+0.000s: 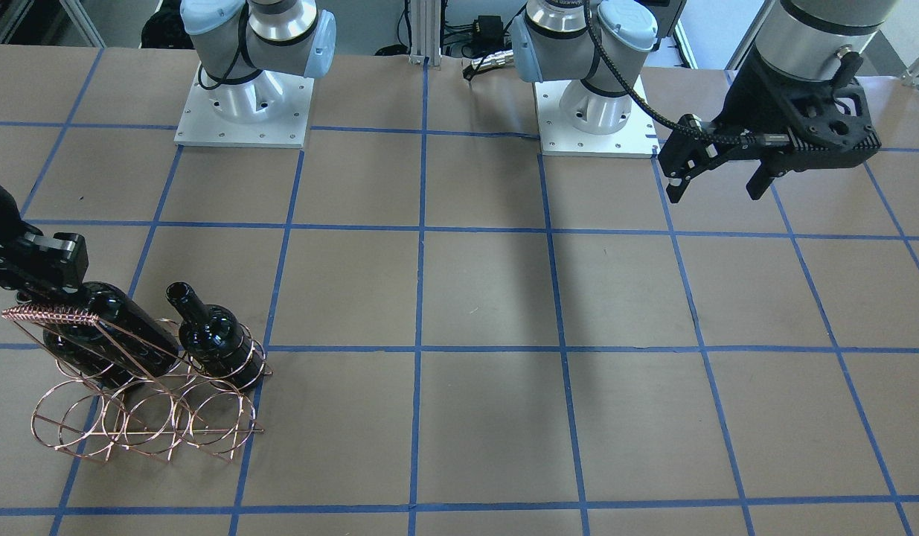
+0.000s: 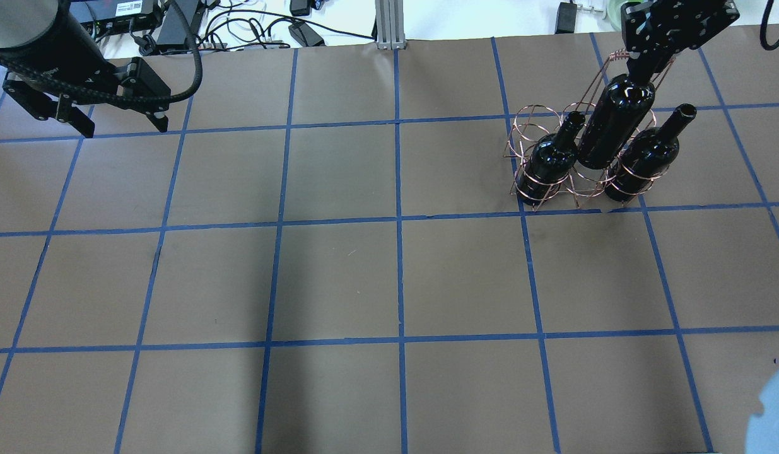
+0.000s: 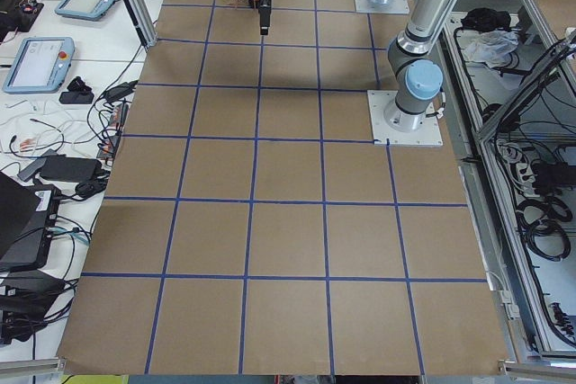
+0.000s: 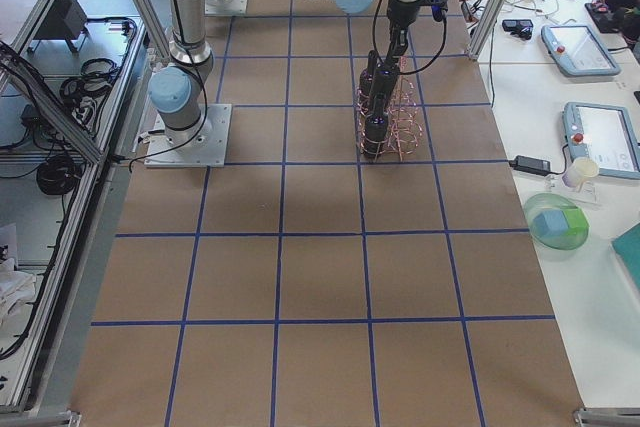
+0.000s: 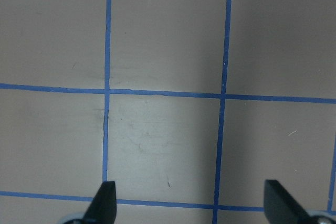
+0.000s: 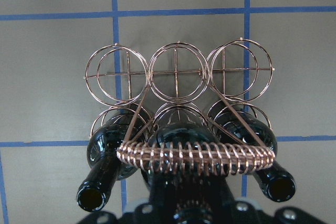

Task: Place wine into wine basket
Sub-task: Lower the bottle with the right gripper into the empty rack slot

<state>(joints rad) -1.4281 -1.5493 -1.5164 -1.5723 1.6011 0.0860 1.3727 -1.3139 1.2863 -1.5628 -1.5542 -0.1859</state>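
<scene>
My right gripper (image 2: 641, 66) is closed on the neck of the wine (image 2: 616, 126) as far as I can tell, though its fingers are mostly hidden behind the glass. The bottle hangs straight below the claw with its long axis close to upright, and its base sits in the middle hoop of the wine basket (image 6: 178, 72), in the row nearer the wrist camera. A second bottle (image 2: 547, 165) and a third bottle (image 2: 644, 157) fill the hoops on either side. The braided handle (image 6: 194, 157) crosses just beside the held bottle's shoulder, so I judge the next move has to run straight along that vertical axis. The left gripper (image 1: 716, 193) stands wide open over bare table, well apart – the right arm is the one for this.
</scene>
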